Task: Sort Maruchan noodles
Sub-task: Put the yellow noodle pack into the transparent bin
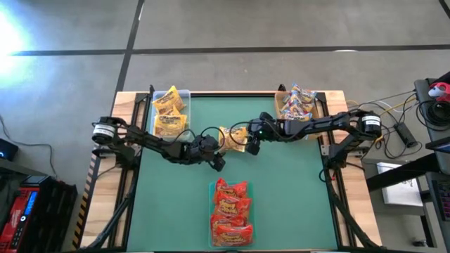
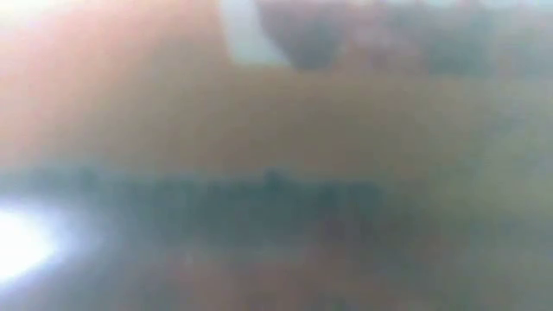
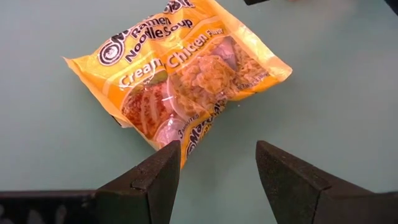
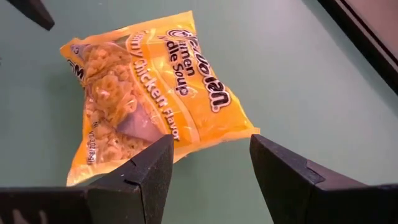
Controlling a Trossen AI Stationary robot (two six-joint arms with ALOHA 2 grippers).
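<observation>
Yellow crinkly plastic ramen packet (image 1: 233,135): flat on green surface (image 1: 295,190), centre, between both grippers | left gripper (image 3: 214,180): jaws open, holding nothing | right gripper (image 4: 208,174): jaws open, holding nothing

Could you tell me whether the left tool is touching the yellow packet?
Cannot tell: in the left wrist view, one finger overlaps the yellow packet.

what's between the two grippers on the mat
One yellow packet, lying alone on the green mat between the open left gripper and open right gripper. High view shows it; both wrist views confirm.
</observation>
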